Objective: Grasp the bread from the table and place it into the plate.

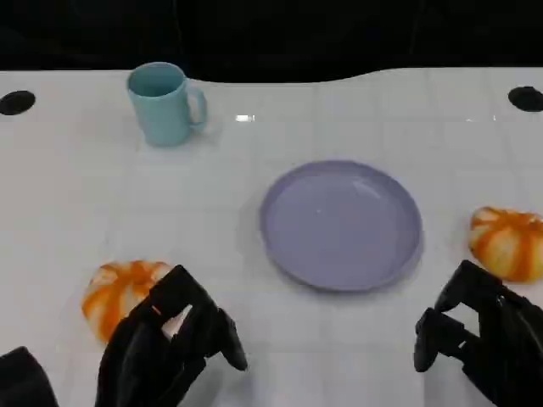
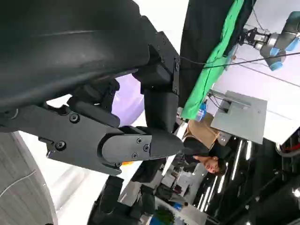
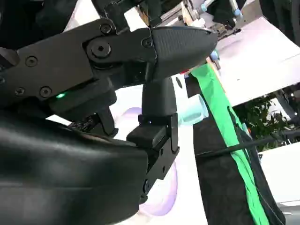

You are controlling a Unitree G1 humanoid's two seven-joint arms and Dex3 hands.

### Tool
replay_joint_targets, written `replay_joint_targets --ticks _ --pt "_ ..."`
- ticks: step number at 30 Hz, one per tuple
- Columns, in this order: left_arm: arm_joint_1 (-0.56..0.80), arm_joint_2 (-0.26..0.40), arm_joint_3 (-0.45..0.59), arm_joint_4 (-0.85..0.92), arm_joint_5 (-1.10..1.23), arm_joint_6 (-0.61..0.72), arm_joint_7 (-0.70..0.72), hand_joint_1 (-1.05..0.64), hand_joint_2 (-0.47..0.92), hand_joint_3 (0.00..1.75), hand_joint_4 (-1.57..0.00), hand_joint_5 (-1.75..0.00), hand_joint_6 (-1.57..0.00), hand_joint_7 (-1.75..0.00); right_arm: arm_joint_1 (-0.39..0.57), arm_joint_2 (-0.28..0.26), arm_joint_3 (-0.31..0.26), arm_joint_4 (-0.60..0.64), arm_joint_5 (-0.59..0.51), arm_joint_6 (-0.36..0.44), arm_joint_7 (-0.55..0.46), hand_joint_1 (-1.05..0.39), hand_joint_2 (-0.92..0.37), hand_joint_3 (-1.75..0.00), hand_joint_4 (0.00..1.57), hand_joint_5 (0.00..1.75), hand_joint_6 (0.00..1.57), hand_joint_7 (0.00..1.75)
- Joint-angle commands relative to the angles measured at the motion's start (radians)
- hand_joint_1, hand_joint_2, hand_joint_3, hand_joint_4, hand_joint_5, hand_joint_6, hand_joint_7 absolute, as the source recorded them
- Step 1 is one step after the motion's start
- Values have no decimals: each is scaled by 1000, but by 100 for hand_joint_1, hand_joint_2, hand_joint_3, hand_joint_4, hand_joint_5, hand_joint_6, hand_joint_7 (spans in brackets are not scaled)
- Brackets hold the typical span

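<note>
On the white table [image 1: 76, 203] we saw the bare lavender plate [image 1: 341, 225], a bread [image 1: 121, 294] beside our left hand [image 1: 170, 343], another bread [image 1: 507, 242] near our right hand [image 1: 475, 335]; both hands were released, grasping nothing.

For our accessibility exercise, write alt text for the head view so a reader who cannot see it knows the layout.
An empty lavender plate sits mid-table between two orange-striped bread rolls: the left bread beside the robot's left hand, the right bread just beyond its right hand. Both black hands hold nothing. A light blue mug stands at the far left.
</note>
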State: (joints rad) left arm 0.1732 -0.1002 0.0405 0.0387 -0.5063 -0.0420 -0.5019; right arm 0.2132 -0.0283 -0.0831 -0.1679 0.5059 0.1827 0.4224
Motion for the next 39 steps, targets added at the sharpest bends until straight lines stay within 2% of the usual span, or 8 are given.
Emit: replay_joint_targets --ticks 1,18,23,26,28,32,34,39 --pt "1 5 5 -7 2 -4 4 -56 92 45 -81 -175 -56 -175 2 -5 -10 -8 4 4 -14 -59 -92 -31 74 175 62 157" --pt "-1 9 11 -10 -1 0 1 -55 92 44 -80 -175 -55 -175 -5 -11 -11 4 13 -1 12 -58 -92 -34 74 175 60 160" --pt "-15 19 19 -17 42 -49 15 -58 92 41 -75 -175 -51 -170 -2 -4 -8 3 5 -11 6 -58 -92 -34 74 175 60 161" --pt "-22 45 18 -43 80 -52 27 -61 92 34 -65 -172 -60 -136 0 -1 -7 -2 6 -4 -3 -58 -92 -33 75 175 61 160" --pt "-23 61 13 -59 107 -60 28 -61 92 34 -61 -163 -64 -113 -1 0 -7 -3 8 -2 -5 -58 -92 -32 75 175 61 157" --pt "-27 95 5 -103 150 -61 33 -57 92 33 -58 -152 -65 -95 -4 -6 -5 2 5 -7 3 -58 -92 -33 75 175 61 157" --pt "-31 119 2 -133 167 -45 39 -55 92 28 -56 -142 -70 -74 -5 -8 -5 1 8 -2 5 -58 -92 -34 74 175 61 157" --pt "-43 249 -17 -212 349 -79 50 -59 92 28 -47 -118 -68 -35 -3 -5 -3 -2 8 -2 2 -58 -92 -33 74 175 61 157"
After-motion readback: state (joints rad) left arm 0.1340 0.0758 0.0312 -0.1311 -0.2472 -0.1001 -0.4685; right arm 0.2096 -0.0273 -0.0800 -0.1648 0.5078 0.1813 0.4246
